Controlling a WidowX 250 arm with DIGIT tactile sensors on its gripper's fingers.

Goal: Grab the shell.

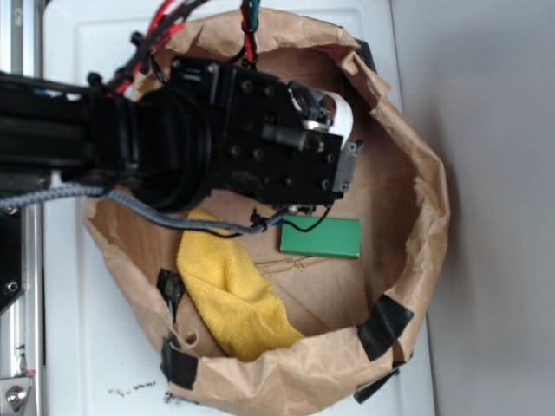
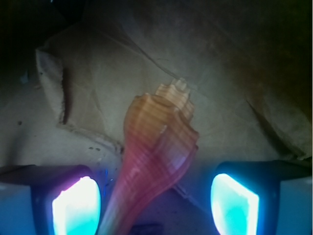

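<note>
- Brown paper formed the basket (image 1: 416, 165) that held everything, its crumpled wall patched with black tape, on a white table (image 1: 78, 347).
- At the left in the exterior view, the black arm reached in over the paper floor, and its gripper (image 1: 342, 165) hung above the far middle of the basket.
- Below the arm lay a yellow cloth (image 1: 230, 290), and just right of it a green block (image 1: 321, 237), both nearer than the gripper.
- Orange-brown and ribbed, the shell (image 2: 156, 152) showed only in the wrist view; from outside the arm hid it.
- In the wrist view the left fingertip (image 2: 76, 205) and the right one stood wide apart, nothing held between them.
- The shell lay between the two pads, closer to the left one, with clear space toward the right.
- Its long axis ran near to far, across the closing line: spire pointing away, tapering tail running back under the camera.
- By my judgement, closing would catch the narrow tail rather than the wide body, so a short advance looked advisable.
</note>
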